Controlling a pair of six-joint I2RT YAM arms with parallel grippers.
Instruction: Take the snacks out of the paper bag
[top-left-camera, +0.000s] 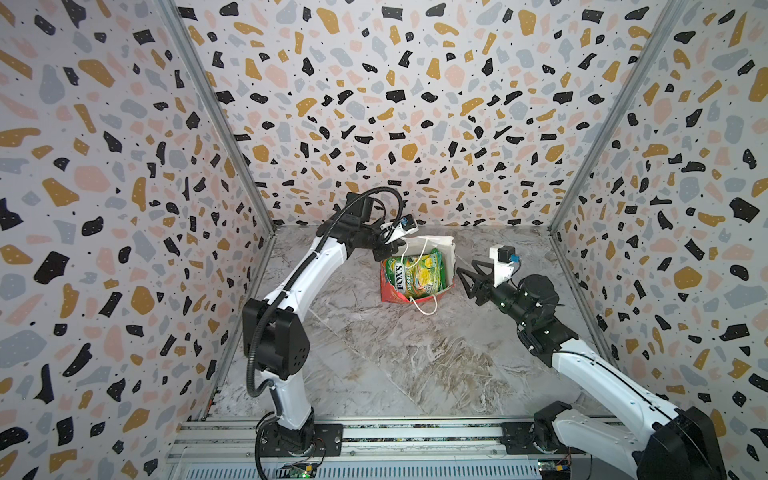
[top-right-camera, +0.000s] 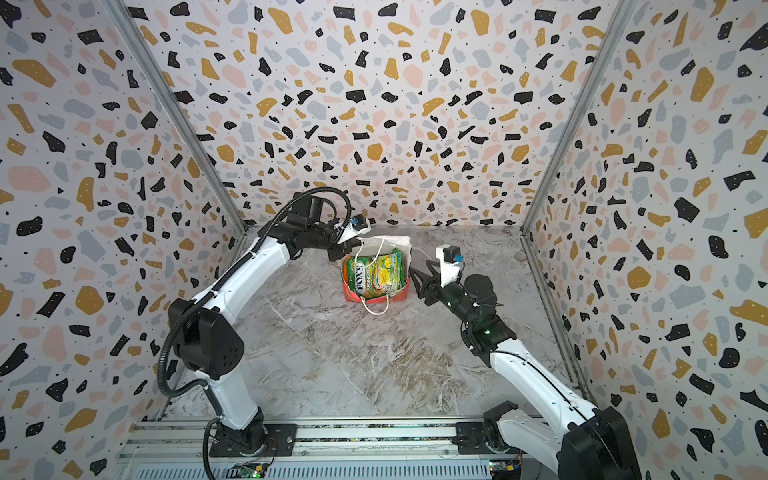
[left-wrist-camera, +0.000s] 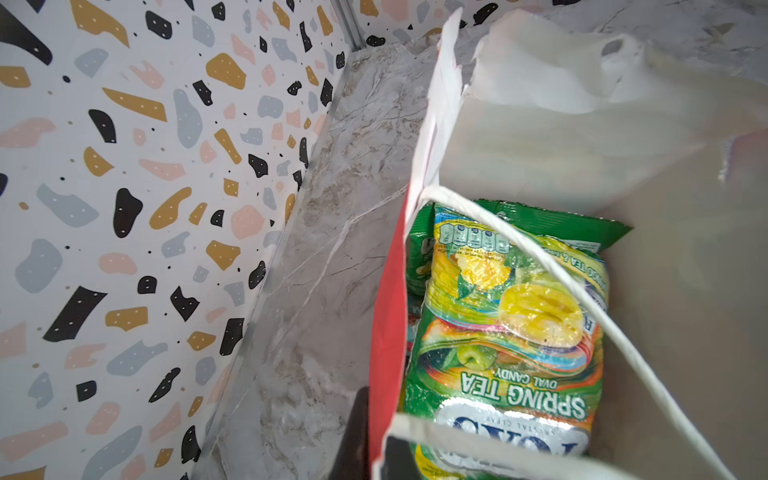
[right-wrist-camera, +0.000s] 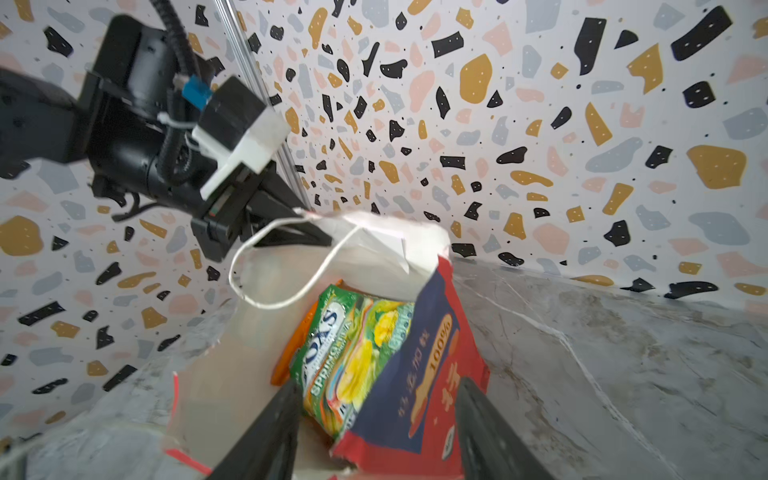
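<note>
The red paper bag (top-left-camera: 395, 293) (top-right-camera: 357, 293) stands open near the back middle of the table. Inside it, a green and yellow FOX'S snack packet (top-left-camera: 415, 274) (top-right-camera: 376, 274) lies uppermost. An orange packet edge (right-wrist-camera: 291, 353) shows beside the green packet (right-wrist-camera: 353, 353) (left-wrist-camera: 507, 332); other snacks are hidden underneath. My left gripper (top-left-camera: 388, 251) (left-wrist-camera: 376, 444) is shut on the bag's left wall (left-wrist-camera: 390, 332), one finger on each side. My right gripper (top-left-camera: 465, 268) (right-wrist-camera: 376, 384) is open just to the right of the bag's right wall (right-wrist-camera: 432, 374), pointing at it.
Terrazzo-patterned walls (top-left-camera: 124, 208) close in the marble table (top-left-camera: 395, 361) on three sides, the back wall just behind the bag. A metal rail (top-left-camera: 415, 436) carrying both arm bases runs along the front. The bag's white cord handle (top-left-camera: 426, 305) hangs over its front.
</note>
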